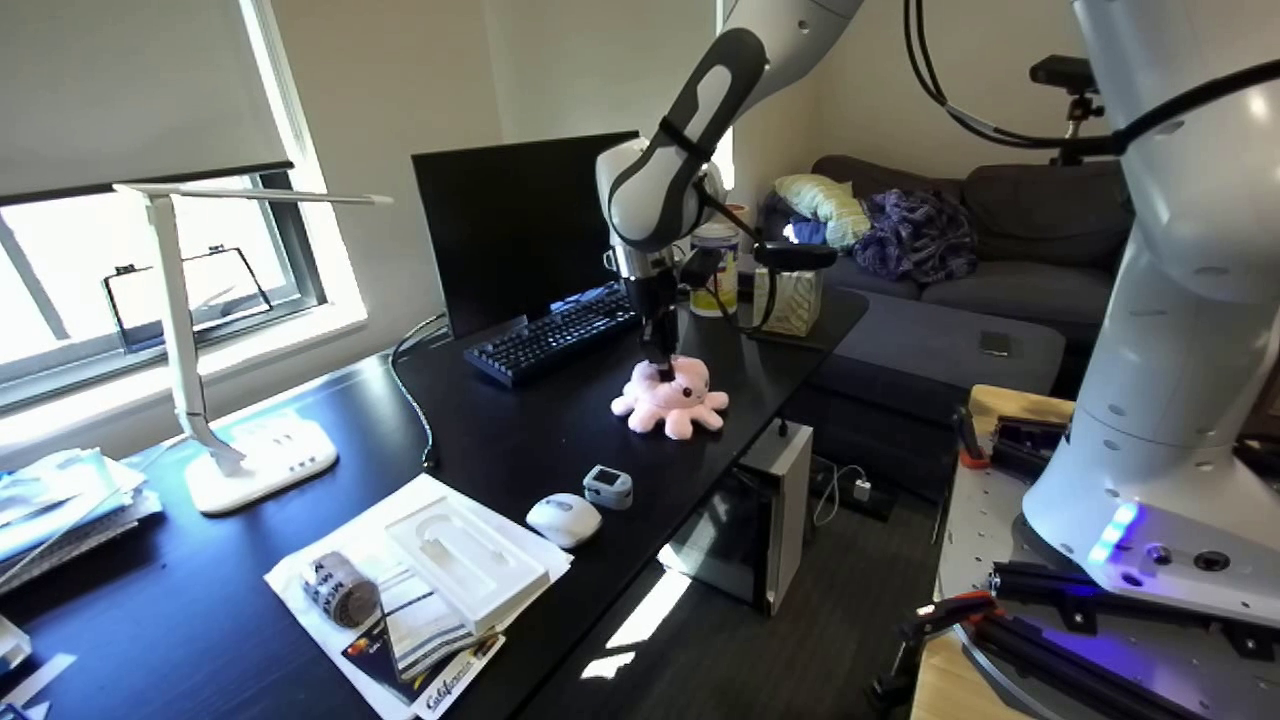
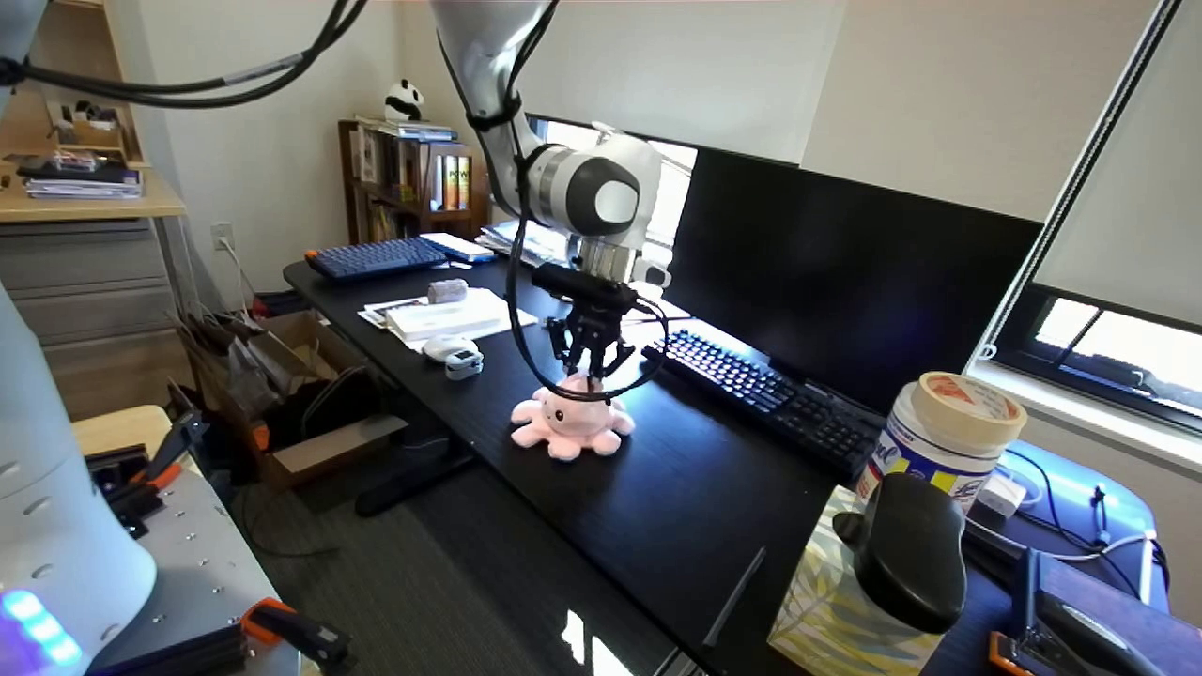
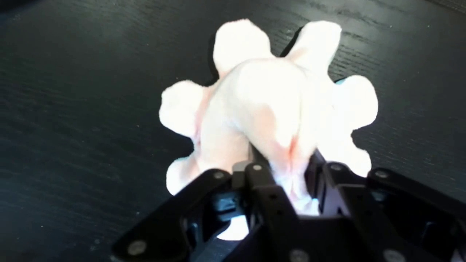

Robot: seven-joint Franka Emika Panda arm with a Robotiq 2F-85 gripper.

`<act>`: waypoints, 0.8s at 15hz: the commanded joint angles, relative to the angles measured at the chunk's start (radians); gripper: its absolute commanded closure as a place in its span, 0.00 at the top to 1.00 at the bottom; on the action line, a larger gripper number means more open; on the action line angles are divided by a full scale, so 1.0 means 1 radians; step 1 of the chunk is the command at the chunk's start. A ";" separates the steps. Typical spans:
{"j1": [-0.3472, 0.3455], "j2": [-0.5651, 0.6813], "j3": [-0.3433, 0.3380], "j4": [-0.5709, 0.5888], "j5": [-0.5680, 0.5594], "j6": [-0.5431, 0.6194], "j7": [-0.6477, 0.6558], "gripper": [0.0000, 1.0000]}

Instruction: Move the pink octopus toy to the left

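The pink octopus toy (image 1: 652, 408) sits upright on the black desk in both exterior views (image 2: 560, 424), with its stubby legs splayed out. My gripper (image 1: 662, 368) points down into the top of its head, and it shows there too in an exterior view (image 2: 590, 379). In the wrist view the toy (image 3: 269, 91) looks overexposed and nearly white. The two fingers (image 3: 285, 158) pinch a fold of its head, and the plush is creased between them. The fingertips are partly hidden in the plush. The legs appear to rest on the desk.
A black keyboard (image 1: 555, 335) and a monitor (image 2: 826, 272) stand behind the toy. A white mouse (image 1: 564, 520), a small grey device (image 1: 609, 487) and papers with a white tray (image 1: 470, 560) lie along the desk. A tissue box (image 2: 845, 601) and wipes tub (image 1: 714, 270) stand at the opposite end.
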 commanded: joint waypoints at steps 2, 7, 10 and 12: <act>0.023 -0.087 -0.013 -0.063 0.007 0.056 0.078 0.66; 0.047 -0.195 -0.029 -0.100 -0.027 0.046 0.112 0.97; 0.064 -0.272 -0.046 -0.132 -0.066 0.047 0.144 1.00; 0.068 -0.342 -0.056 -0.158 -0.104 0.029 0.154 1.00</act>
